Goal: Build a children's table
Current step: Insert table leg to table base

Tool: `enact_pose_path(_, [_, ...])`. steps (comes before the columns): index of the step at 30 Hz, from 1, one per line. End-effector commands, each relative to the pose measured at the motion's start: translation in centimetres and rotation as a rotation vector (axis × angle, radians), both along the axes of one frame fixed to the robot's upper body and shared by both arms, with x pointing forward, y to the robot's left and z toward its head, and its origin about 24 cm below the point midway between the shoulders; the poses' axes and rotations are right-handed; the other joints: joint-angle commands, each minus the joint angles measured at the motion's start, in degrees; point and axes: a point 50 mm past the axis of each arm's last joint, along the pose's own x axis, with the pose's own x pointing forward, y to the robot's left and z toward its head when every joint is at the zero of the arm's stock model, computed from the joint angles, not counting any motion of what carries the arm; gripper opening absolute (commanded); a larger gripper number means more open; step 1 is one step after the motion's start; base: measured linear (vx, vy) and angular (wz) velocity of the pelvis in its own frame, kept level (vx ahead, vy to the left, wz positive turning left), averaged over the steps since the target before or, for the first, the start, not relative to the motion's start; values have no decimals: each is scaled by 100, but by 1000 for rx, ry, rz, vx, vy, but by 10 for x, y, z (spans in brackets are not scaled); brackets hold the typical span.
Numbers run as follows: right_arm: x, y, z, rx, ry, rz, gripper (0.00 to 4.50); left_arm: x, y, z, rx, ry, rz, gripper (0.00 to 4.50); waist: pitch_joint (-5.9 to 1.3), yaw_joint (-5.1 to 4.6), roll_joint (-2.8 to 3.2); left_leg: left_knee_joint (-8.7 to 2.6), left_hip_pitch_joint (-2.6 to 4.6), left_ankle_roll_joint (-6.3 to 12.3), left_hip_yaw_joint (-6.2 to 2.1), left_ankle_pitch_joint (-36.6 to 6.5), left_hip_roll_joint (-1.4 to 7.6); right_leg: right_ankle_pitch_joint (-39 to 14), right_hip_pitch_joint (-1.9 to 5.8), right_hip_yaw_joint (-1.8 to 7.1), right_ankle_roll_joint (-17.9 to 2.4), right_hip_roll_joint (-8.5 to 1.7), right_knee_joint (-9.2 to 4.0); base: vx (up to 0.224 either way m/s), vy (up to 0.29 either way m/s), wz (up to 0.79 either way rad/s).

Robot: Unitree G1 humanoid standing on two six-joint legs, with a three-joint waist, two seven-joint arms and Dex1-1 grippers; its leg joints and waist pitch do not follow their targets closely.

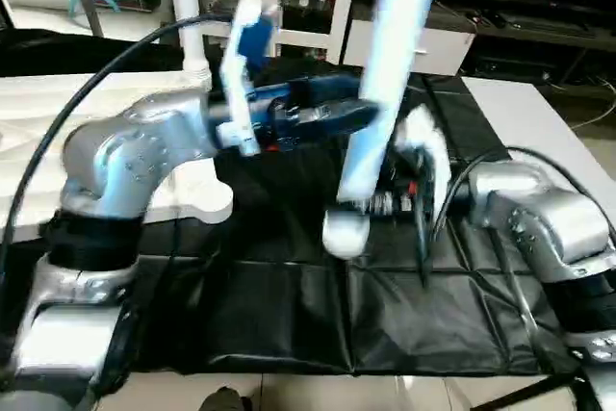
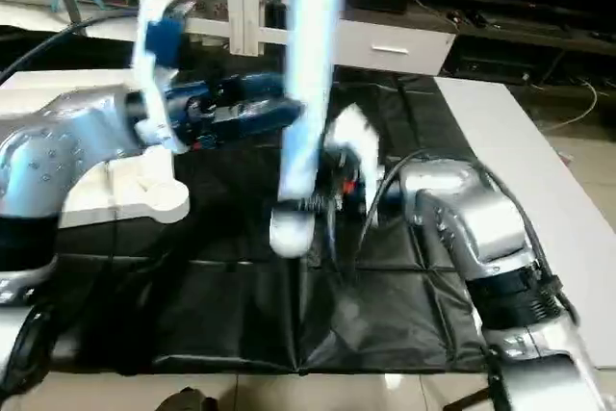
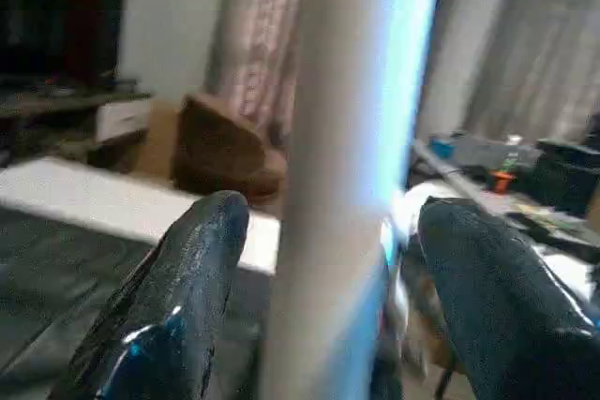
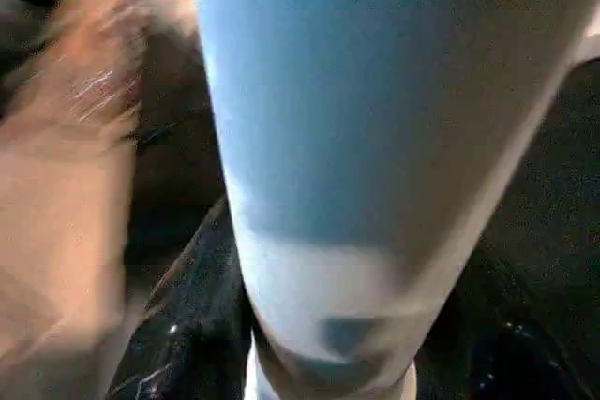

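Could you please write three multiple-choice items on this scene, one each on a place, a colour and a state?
1. Where does the tabletop lie?
A. on the robot's left
B. on the robot's right
C. on the floor

2. What colour is the sheet under the work?
A. red
B. black
C. yellow

3. How is the loose leg standing?
A. flat on the sheet
B. roughly upright
C. screwed into a socket

Answers: 1 A, the white slab sits beside the left forearm. 2 B, the creased sheet is black. 3 B, it rises steeply between the fingers of the left pincer, its lower end by the right pincer.
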Motion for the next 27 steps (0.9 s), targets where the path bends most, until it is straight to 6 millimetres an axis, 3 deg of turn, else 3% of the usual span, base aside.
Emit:
enact_pose_path(1, [11,-16,10,22,-53,-160,186,-2,8,-6,54,-22,42,332,-432,-3,135,-478,256,-574,-203,-1363,354,-866,150,257,-1274,-502,-427,0,0,0])
enact_pose_path(3, [12,-20,8,24,-57,-227,186,-4,17,-19,163,-60,100,332,-427,-23,159,-499,246,-590,-216,-1332,363,-871,158,267,-1165,-491,-436,0,0,0])
enact_pose_path(4, [12,-20,6,28,-52,-254,186,-2,21,-27,239,-89,150,332,-426,-37,134,-503,250,-582,-205,-1340,363,-844,156,267,-1150,-479,-434,0,0,0])
enact_pose_path(5, [11,-21,4,31,-48,-290,186,0,27,-37,348,-134,217,332,-422,-38,165,-513,262,-587,-213,-1384,372,-849,140,263,-1116,-477,-423,0,0,0])
enact_pose_path(8, [6,-20,-7,19,-37,-352,186,1,42,-55,491,-177,328,332,-411,-18,138,-535,272,-595,-224,-1444,396,-993,123,274,-969,-502,-456,0,0,0])
enact_pose_path(9, [4,-19,-10,11,-36,-375,186,0,45,-57,493,-185,352,332,-413,-38,146,-548,248,-622,-230,-1410,385,-942,134,269,-955,-497,-430,0,0,0])
enact_pose_path(10, [3,-18,-13,9,-36,-398,186,1,46,-57,467,-185,393,332,-421,-28,156,-543,269,-645,-222,-1426,386,-927,115,265,-957,-495,-432,0,0,0])
enact_pose_path(11, [1,-17,-18,7,-37,-451,186,3,49,-56,405,-180,490,332,-418,-33,195,-544,269,-707,-218,-1505,383,-887,100,264,-1012,-492,-420,0,0,0])
enact_pose_path(12, [-1,-18,-22,-17,-64,-494,186,5,51,-56,383,-196,588,332,-418,-29,184,-538,277,-745,-220,-1621,382,-887,95,260,-1089,-502,-423,0,0,0])
enact_pose_path(14, [-3,-20,-28,-48,-61,-549,186,6,55,-59,355,-158,698,332,-415,-12,164,-541,269,-735,-234,-1735,372,-1055,111,264,-1044,-520,-453,0,0,0])
enact_pose_path(15, [-6,-25,-35,-53,-94,-678,186,2,60,-64,282,-155,889,332,-399,-36,135,-566,230,-768,-240,-1700,427,-935,123,275,-1076,-531,-438,0,0,0])
enact_pose_path(16, [-7,-27,-35,-63,-135,-726,186,0,62,-69,273,-138,971,332,-380,-38,125,-564,231,-743,-250,-1763,417,-1025,110,270,-1060,-538,-473,0,0,0])
enact_pose_path(20, [-12,-32,-35,-76,-214,-820,186,-10,64,-85,225,-143,1133,332,-376,-75,133,-538,238,-566,-244,-1905,351,-1690,91,300,-708,-515,-577,0,0,0])
enact_pose_path(21, [-16,-34,-36,-19,-199,-870,186,-20,66,-102,241,-152,1211,332,-363,-78,96,-516,141,-341,-216,-1810,346,-1702,159,382,-687,-633,-646,0,0,0])
enact_pose_path(22, [-21,-35,-37,16,-196,-887,186,-28,67,-115,273,-149,1242,332,-375,-14,77,-409,75,-20,-220,-1588,340,-1841,228,493,-661,-849,-730,0,0,0])
enact_pose_path(23, [-21,-35,-37,16,-196,-887,186,-28,67,-115,273,-149,1242,332,-397,13,69,-333,48,150,-232,-1433,331,-1855,266,560,-649,-950,-766,0,0,0])
enact_pose_path(24, [-27,-33,-39,53,-188,-883,186,-35,67,-124,300,-147,1265,332,-411,89,96,-110,-11,439,-299,-1146,332,-1955,322,744,-675,-1247,-875,0,0,0])
enact_pose_path(25, [-29,-32,-39,67,-179,-881,186,-37,67,-126,302,-146,1274,332,-422,136,103,19,-47,543,-353,-1062,360,-2011,346,852,-702,-1425,-937,0,0,0])
enact_pose_path(26, [-33,-31,-44,98,-138,-881,186,-42,67,-129,320,-143,1283,332,-399,179,121,245,-187,664,-498,-986,388,-2224,378,998,-746,-1673,-1013,13,98,-9])
enact_pose_path(27, [-33,-31,-44,98,-138,-881,186,-42,67,-129,320,-143,1283,332,-406,204,162,261,-255,679,-622,-885,410,-2373,380,942,-853,-1643,-1001,10,168,-15])
